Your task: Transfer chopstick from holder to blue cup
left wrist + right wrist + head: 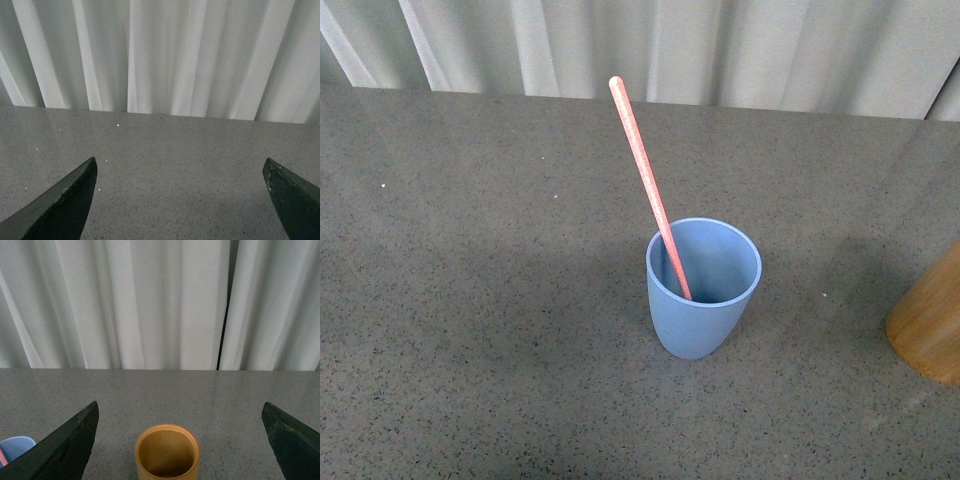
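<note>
The blue cup [703,288] stands upright in the middle of the grey table, and one salmon-pink chopstick [642,165] leans in it, top tilted back and to the left. At the right edge of the front view only part of the tan wooden holder [930,322] shows. From the right wrist view I look down into the holder [167,452] and nothing shows inside it; my right gripper [180,412] hangs open above it, fingers wide apart. A sliver of the blue cup [15,447] shows beside one finger. My left gripper [180,167] is open over bare tabletop.
The speckled grey tabletop [470,300] runs back to a pleated white curtain [650,45]. Neither arm shows in the front view.
</note>
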Action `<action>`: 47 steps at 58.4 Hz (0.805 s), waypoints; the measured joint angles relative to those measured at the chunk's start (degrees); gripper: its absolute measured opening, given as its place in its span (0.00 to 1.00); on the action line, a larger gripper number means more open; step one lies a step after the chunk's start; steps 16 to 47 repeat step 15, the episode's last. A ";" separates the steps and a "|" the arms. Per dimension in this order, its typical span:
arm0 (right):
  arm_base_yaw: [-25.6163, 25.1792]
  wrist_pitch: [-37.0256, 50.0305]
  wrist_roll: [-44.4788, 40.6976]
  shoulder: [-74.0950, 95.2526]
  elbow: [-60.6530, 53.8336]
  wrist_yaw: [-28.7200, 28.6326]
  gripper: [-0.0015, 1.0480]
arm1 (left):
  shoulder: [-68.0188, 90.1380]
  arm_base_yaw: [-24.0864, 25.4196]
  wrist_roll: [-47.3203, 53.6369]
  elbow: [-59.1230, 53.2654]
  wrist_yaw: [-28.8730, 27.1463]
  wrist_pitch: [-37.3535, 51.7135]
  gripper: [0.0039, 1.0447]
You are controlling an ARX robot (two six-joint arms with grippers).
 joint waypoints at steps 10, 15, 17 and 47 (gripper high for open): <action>0.00 0.00 0.00 0.00 0.00 0.00 0.90 | 0.00 0.00 0.00 -0.02 0.00 0.00 0.94; 0.00 0.00 0.00 0.00 0.00 0.00 0.90 | 0.00 0.00 0.00 0.00 0.00 0.00 0.94; 0.00 0.00 0.00 0.00 0.00 0.00 0.90 | 0.00 0.00 0.00 0.00 0.00 0.00 0.94; 0.00 0.00 0.00 0.00 0.00 0.00 0.90 | 0.00 0.00 0.00 0.00 0.00 0.00 0.94</action>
